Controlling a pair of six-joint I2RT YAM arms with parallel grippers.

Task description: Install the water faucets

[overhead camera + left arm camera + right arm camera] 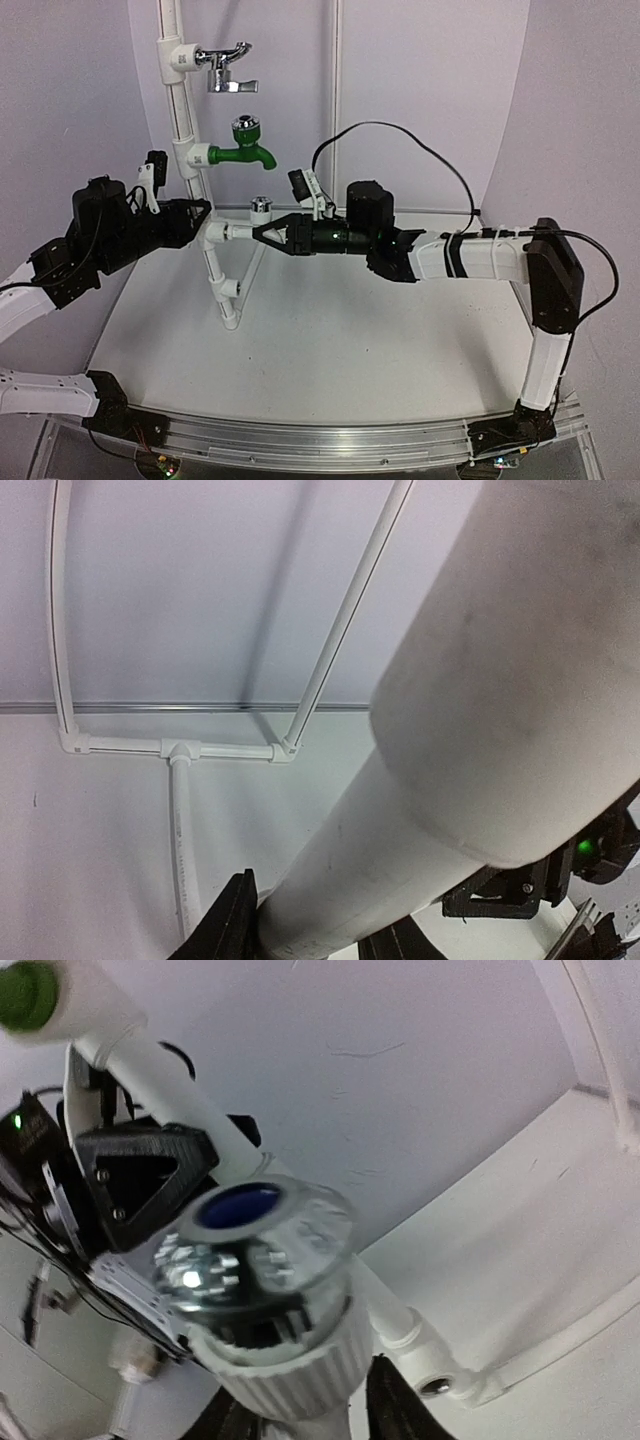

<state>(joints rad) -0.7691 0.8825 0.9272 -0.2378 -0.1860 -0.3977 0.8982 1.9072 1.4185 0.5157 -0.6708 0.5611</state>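
A white water faucet (243, 231) with a chrome knob (260, 207) lies level against a fitting (213, 233) low on the white pipe stand (180, 110). My right gripper (265, 235) is shut on the faucet from the right. The right wrist view shows the faucet (290, 1360) close up: a ribbed white collar, a blue-capped knob (240, 1205), and a black finger on either side of my right gripper (310, 1415). My left gripper (203, 213) is shut on the stand's pipe (450, 780) from the left, which fills the space between its fingers (240, 920).
Higher on the stand sit an all-chrome lever tap (228, 68) and a green-bodied tap (243, 143). The stand's slanted leg (225, 290) reaches down to the white table. An open-ended fitting (435, 1385) shows low in the right wrist view. Thin white conduit (180, 748) runs along the back wall.
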